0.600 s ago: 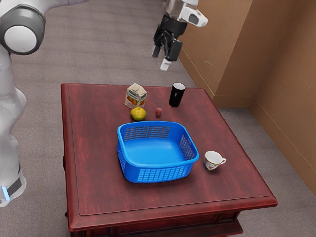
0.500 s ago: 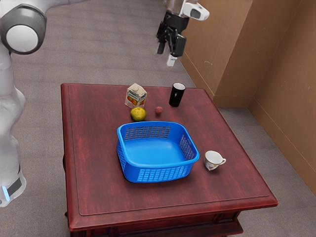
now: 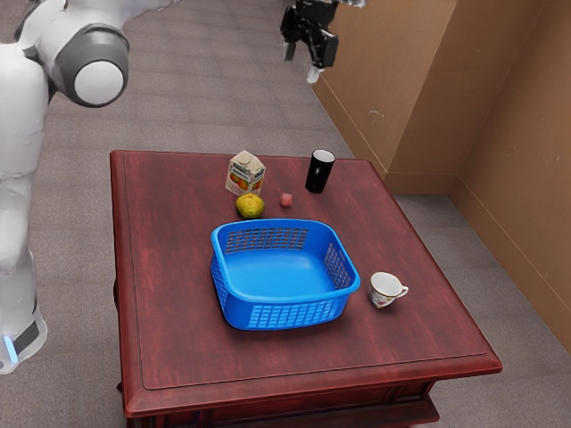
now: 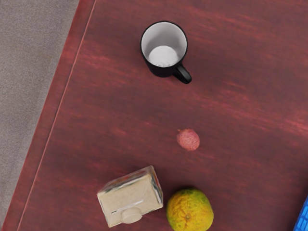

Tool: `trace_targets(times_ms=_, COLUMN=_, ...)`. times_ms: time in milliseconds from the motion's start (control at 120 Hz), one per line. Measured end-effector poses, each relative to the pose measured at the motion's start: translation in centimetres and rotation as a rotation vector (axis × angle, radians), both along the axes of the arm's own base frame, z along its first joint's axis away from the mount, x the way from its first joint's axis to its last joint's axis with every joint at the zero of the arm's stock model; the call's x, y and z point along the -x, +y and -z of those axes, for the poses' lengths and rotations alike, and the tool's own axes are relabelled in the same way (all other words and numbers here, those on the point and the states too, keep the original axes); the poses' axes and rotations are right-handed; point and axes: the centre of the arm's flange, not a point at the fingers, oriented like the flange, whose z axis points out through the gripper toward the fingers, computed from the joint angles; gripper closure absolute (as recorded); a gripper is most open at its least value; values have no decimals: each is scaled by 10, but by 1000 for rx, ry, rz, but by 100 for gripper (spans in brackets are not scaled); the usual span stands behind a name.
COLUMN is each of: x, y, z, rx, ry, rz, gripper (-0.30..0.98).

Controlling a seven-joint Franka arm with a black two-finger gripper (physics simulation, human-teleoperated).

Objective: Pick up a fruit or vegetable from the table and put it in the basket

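Note:
High above the table's far side in the exterior view, my gripper [image 3: 302, 65] is open, its fingers apart with nothing between them. A yellow-green citrus fruit [image 3: 250, 206] lies beside the blue basket [image 3: 287, 315], close to the carton. The small reddish-pink fruit [image 3: 285, 201] rests between that citrus and the black mug. From the wrist view, the pink fruit [image 4: 188, 139] sits alone on the wood, with the citrus fruit [image 4: 190, 211] next to the carton. No fruit is visible inside the basket.
The juice carton [image 3: 245, 174] stands upright right behind the citrus. A black mug [image 3: 319, 171] is near the table's far edge, and a white teacup [image 3: 384, 290] stands beside the basket. Brown walls [image 3: 419, 80] rise beyond the table [image 3: 169, 294].
My gripper has risen away from the table, slightly toward the exterior view's right. The arm's elbow has shifted right and down in that view. The table objects have stayed put.

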Motion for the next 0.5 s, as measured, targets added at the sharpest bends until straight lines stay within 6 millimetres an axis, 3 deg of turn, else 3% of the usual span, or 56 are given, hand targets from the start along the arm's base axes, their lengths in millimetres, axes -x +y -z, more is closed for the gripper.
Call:
trace_targets(times_ms=67, x=-18, y=-15, z=44, rx=27, ry=70, rz=41, gripper=2)
trace_targets(times_ms=192, x=-7, y=-54, z=104, rx=70, ry=111, rz=132, gripper=2)
trace_targets(times_ms=292, x=-5, y=-63, z=116, rx=76, ry=59, rz=173, gripper=2)
trace_targets(times_ms=500, x=-13, y=-67, z=179, rx=70, ry=19, rz=206, gripper=2)
